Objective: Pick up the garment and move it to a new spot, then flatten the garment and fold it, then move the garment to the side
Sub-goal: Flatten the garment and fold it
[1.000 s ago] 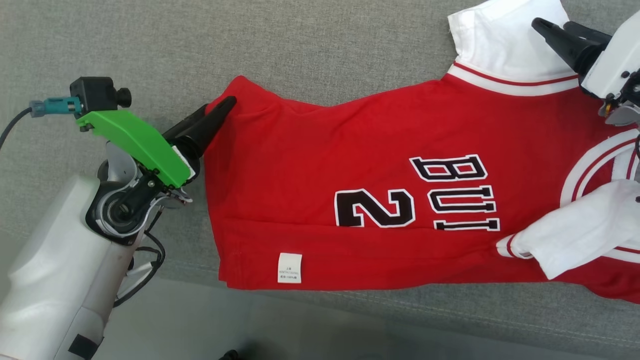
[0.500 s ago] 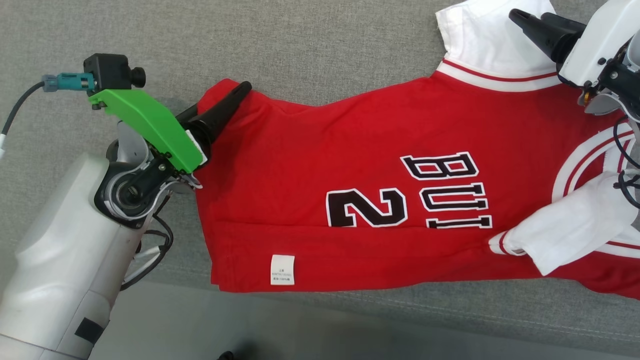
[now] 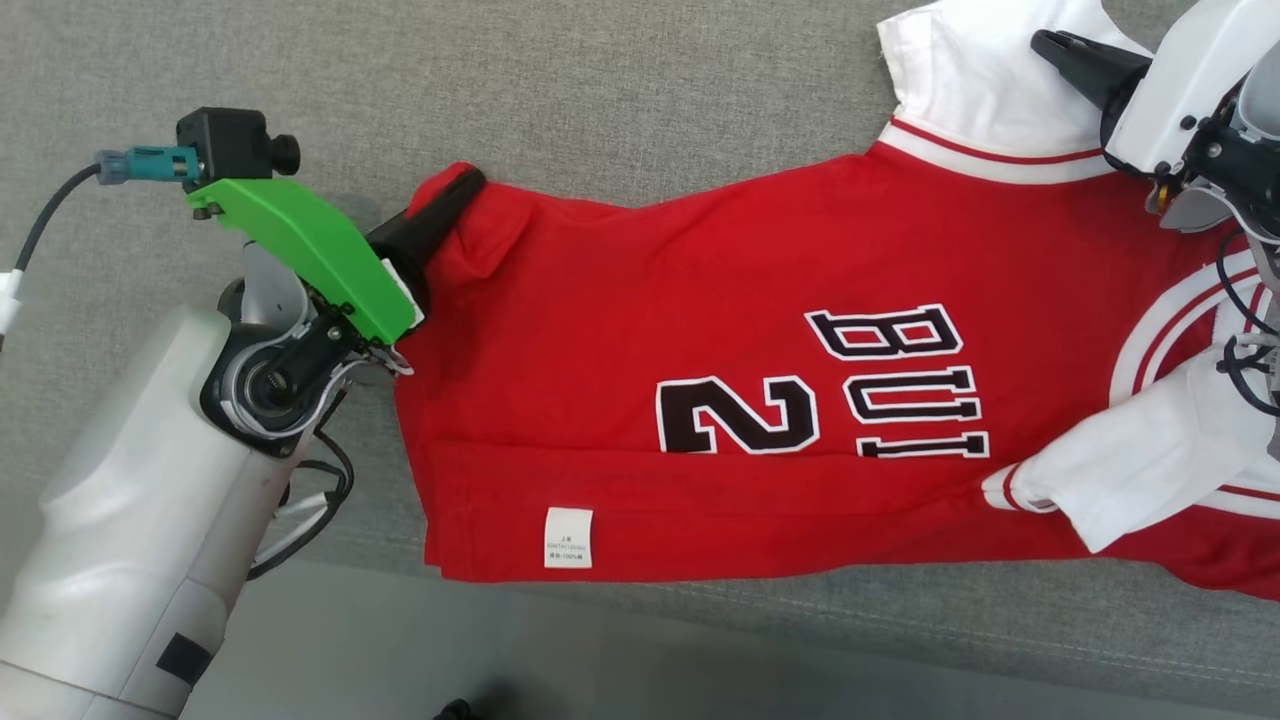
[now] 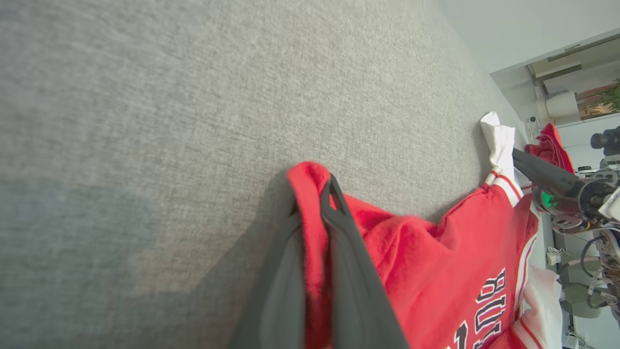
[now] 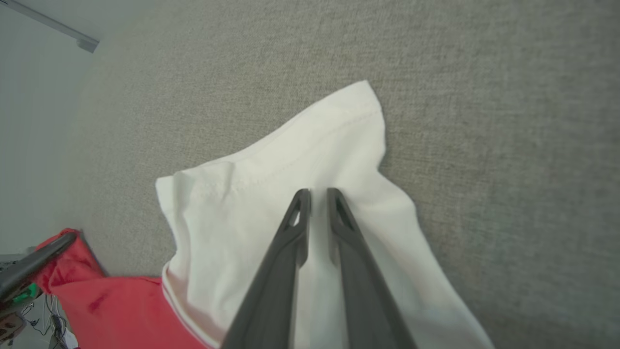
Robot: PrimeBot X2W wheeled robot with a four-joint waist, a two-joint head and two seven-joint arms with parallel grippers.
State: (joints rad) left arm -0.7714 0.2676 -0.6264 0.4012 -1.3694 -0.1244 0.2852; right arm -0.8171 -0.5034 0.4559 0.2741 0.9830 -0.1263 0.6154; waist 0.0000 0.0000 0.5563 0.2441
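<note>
On couch [image 3: 250,60]: jersey [image 3: 720,260] spread, hem left.
Left gripper [image 4: 325,186]: pinches far hem corner [image 4: 305,174].
Right gripper [image 5: 315,194]: almost closed on far sleeve [image 5: 271,160]; hold unclear to me.
Next: I would lift both evenly, cloth taut.

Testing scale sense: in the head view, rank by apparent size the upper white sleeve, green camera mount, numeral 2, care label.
1. upper white sleeve
2. green camera mount (nearer the camera; unsure against next)
3. numeral 2
4. care label
</note>
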